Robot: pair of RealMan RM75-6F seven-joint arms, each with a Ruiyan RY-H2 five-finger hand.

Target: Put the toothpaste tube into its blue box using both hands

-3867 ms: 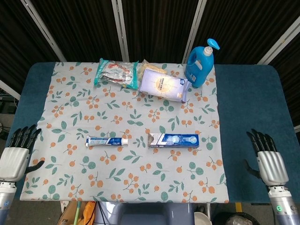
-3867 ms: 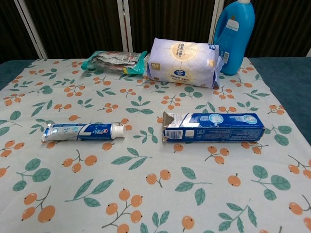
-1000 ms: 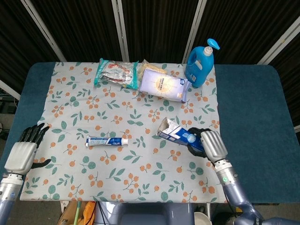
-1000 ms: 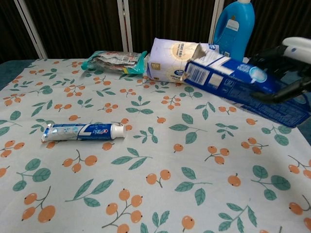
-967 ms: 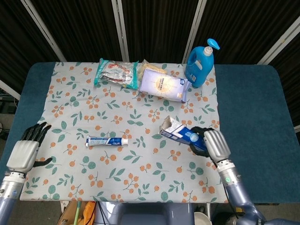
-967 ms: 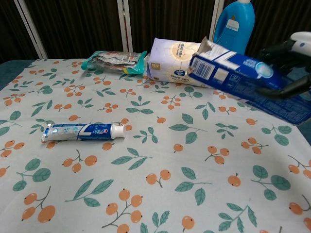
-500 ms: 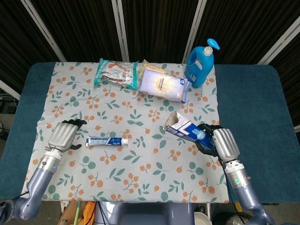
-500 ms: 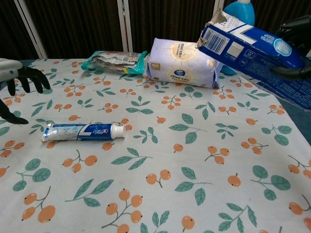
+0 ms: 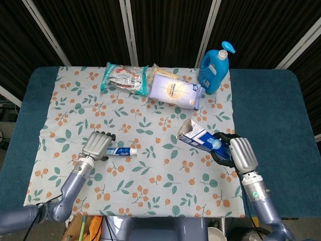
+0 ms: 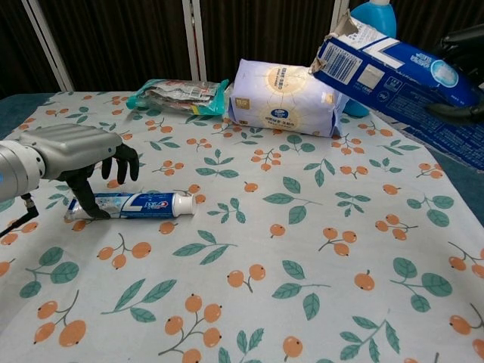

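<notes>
The white-and-blue toothpaste tube (image 9: 116, 150) (image 10: 132, 205) lies flat on the floral cloth, cap end pointing right. My left hand (image 9: 97, 145) (image 10: 69, 153) arches over its crimped left end, its thumb down beside the tube and its fingers hanging apart just above it, not closed. My right hand (image 9: 235, 153) (image 10: 463, 45) grips the blue box (image 9: 200, 139) (image 10: 386, 64) by its right part. The box is held tilted in the air, its torn-open flap end pointing left towards the tube.
At the back stand a blue detergent bottle (image 9: 214, 68) (image 10: 368, 10), a pale tissue pack (image 9: 174, 90) (image 10: 283, 94) and a green snack packet (image 9: 120, 77) (image 10: 178, 94). The floral cloth (image 9: 150, 125) covers the middle of a blue table (image 9: 273, 115).
My left hand has moved right from the cloth's left edge onto the tube's crimped end. The right hand keeps the box lifted, almost still over the last half second.
</notes>
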